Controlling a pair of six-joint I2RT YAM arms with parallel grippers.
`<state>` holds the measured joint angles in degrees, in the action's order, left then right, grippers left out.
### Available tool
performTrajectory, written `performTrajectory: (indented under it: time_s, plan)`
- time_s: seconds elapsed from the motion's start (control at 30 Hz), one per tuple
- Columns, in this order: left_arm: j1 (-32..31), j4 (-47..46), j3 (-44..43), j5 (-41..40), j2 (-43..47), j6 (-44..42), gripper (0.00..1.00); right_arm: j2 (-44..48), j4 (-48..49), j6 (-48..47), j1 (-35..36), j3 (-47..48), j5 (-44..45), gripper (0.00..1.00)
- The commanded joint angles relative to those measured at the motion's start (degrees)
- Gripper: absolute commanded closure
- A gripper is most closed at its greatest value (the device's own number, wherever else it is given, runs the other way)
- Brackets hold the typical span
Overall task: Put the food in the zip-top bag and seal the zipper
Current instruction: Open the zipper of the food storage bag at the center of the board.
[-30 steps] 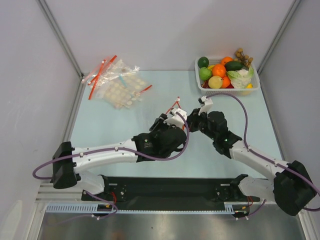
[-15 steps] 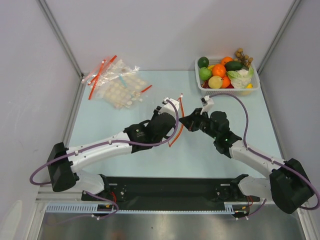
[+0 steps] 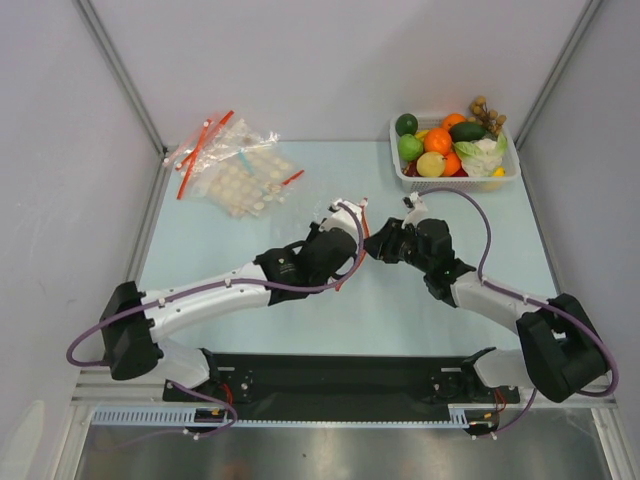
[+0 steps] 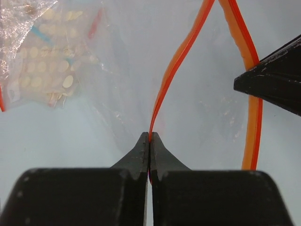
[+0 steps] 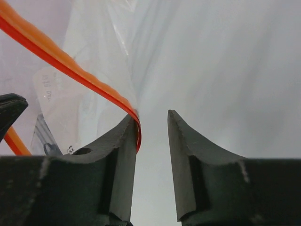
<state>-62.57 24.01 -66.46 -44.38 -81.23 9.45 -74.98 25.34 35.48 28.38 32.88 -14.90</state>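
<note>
On the bench, both arms have stayed close together over the last second and still meet at the centre of the top view, the left one stretched further out. The zip-top bag sits between them, while the food still fills the basket at upper right. The left pincer is clamped on one zipper strip. The right pincer gapes, the other strip only resting against one finger. The mouth looks half-secured, and loading has not begun.
</note>
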Motion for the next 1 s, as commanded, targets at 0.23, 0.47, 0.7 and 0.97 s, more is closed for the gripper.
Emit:
performTrajectory:
  time_s: [0.23, 0.47, 0.7, 0.97]
  plan:
    - [3.2, -0.6, -2.2, 7.7, -3.1, 0.7, 1.0, 7.6, -5.6, -4.5, 1.0, 2.8, 4.9, 0.39]
    - [5.3, -1.5, -1.3, 10.5, -3.2, 1.5, 1.0, 23.6, -11.2, -11.0, 2.8, 1.1, 14.3, 0.28]
    - [5.7, -2.5, -0.6, 11.4, -2.5, 2.0, 1.0, 27.4, -14.8, -11.1, 0.5, 1.7, 19.4, 0.23]
    - [6.3, -3.7, 0.2, 13.2, -2.4, 2.5, 1.0, 23.7, -15.8, -6.7, -5.4, 1.7, 19.4, 0.19]
